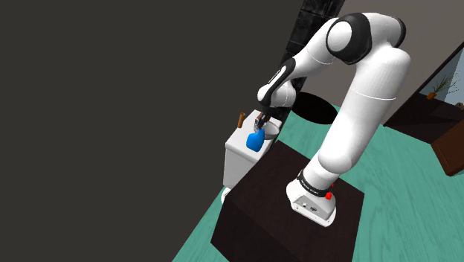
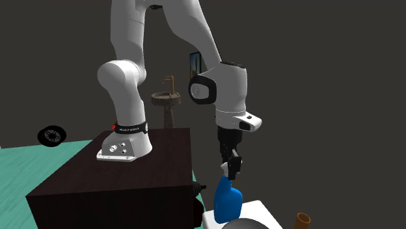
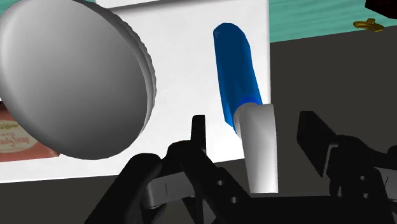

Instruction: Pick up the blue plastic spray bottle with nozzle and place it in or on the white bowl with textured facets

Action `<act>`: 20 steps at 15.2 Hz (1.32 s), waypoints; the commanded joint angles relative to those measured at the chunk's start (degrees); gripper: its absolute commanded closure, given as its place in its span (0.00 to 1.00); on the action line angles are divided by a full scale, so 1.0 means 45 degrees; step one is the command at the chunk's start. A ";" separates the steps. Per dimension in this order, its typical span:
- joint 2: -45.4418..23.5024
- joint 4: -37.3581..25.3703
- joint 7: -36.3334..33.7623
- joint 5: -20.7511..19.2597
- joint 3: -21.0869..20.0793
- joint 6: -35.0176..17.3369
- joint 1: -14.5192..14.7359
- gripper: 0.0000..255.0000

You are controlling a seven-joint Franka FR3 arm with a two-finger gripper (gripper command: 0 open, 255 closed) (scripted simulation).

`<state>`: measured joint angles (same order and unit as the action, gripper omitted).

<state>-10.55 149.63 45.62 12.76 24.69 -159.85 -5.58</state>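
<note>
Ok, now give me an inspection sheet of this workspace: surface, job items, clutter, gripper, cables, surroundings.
Surface: white tabletop, next to the dark stand.
Job's things: blue spray bottle upright on the tabletop, beside the pale bowl, not in it.
Clutter: red-labelled item by the bowl; brown object near the tabletop.
Gripper: gripper over the bottle's white nozzle, jaws open either side of it, not touching.
Cables: nothing seen.
Surroundings: teal floor, dark wall.
</note>
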 commanded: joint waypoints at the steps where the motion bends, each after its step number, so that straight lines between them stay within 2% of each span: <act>1: 0.0000 0.0000 0.0000 0.0000 0.0000 0.0000 0.0000 1.00; 9: -0.0003 -0.0001 0.0003 0.0004 -0.0002 -0.0002 -0.0002 1.00; 14: 0.1104 0.0101 -0.1026 -0.1417 0.0661 0.0861 0.0380 1.00; 20: 0.2399 0.0077 -0.2074 -0.2877 0.0969 0.2003 0.0440 1.00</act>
<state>-0.79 149.98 37.07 0.97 28.87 -151.78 -3.57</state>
